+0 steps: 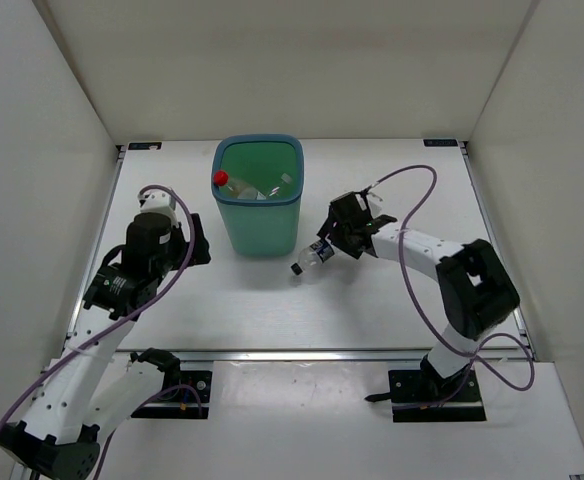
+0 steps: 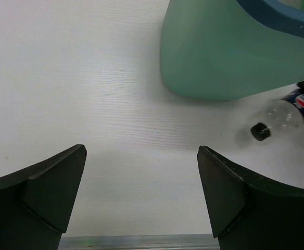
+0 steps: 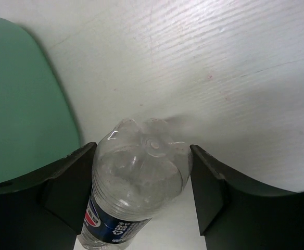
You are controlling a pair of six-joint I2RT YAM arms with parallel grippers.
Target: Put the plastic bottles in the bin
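Note:
The teal-blue bin (image 1: 258,226) stands at the table's middle back. Inside it lie a red-capped bottle (image 1: 220,178) and clear bottles (image 1: 272,188). My right gripper (image 1: 334,243) is shut on a clear bottle with a dark blue label (image 1: 315,256), just right of the bin's base, with its black cap (image 1: 296,268) pointing toward the near left. In the right wrist view the bottle's base (image 3: 141,166) fills the gap between the fingers, with the bin wall (image 3: 22,104) on the left. My left gripper (image 1: 198,246) is open and empty, left of the bin. It sees the bin (image 2: 219,52) and the bottle (image 2: 282,115).
White walls enclose the table on the left, back and right. A metal rail (image 1: 312,352) runs along the near edge in front of the arm bases.

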